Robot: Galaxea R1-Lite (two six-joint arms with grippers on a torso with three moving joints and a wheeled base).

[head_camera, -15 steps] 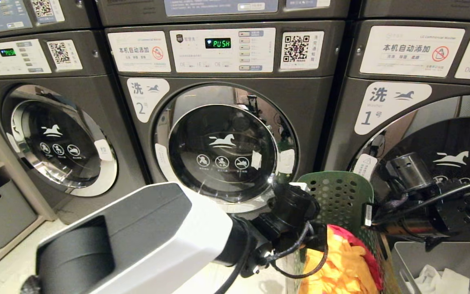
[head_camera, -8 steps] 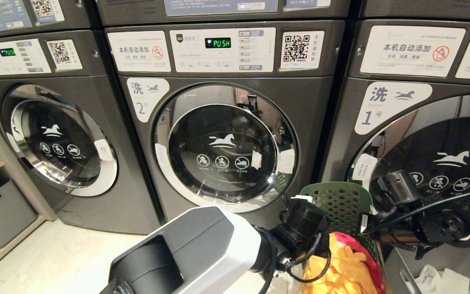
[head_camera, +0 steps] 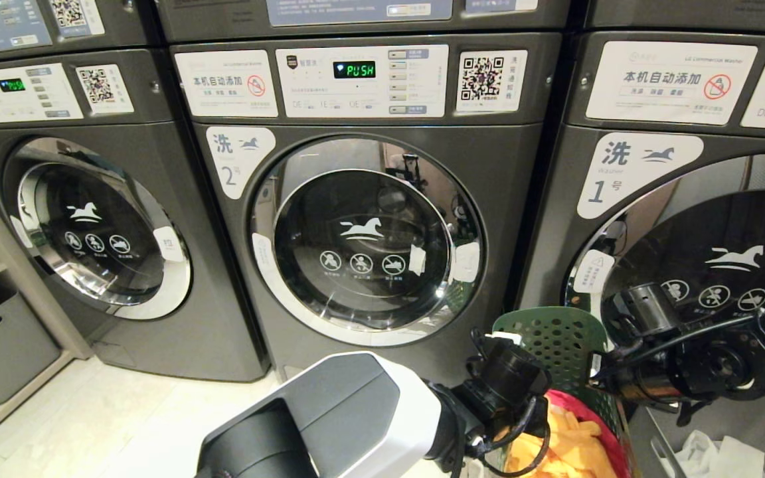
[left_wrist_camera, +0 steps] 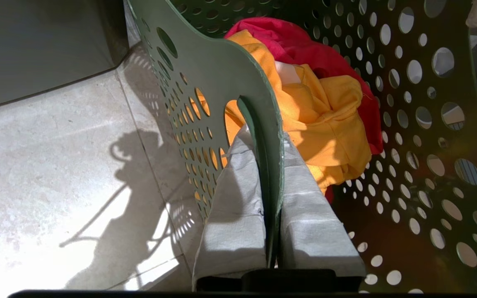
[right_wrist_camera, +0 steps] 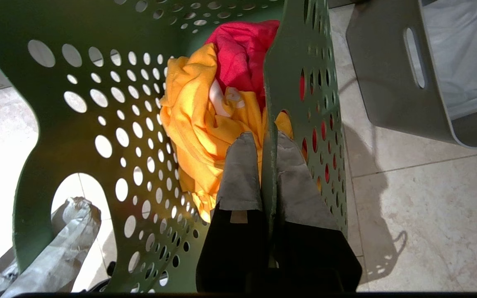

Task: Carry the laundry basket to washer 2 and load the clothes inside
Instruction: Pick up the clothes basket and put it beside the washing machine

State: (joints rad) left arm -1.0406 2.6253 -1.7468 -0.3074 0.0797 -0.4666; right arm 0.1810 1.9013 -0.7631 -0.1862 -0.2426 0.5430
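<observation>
The laundry basket (head_camera: pixel 558 338) sits low and right of centre in the head view, in front of washer 2 (head_camera: pixel 369 219), whose round door is closed. The left gripper (left_wrist_camera: pixel 269 165) pinches one wall at the handle cut-out; the right gripper (right_wrist_camera: pixel 267 165) is clamped narrow on the opposite wall. The clothes (right_wrist_camera: pixel 205 124), yellow over pink-red, lie inside. A grey bin (head_camera: pixel 721 425) stands at lower right.

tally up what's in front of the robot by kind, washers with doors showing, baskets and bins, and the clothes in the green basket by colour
Washers: 3, washer 2 in the middle
Green laundry basket: 1
Grey bins: 2
Yellow garment: 1
Red garment: 1
Total: 8
</observation>
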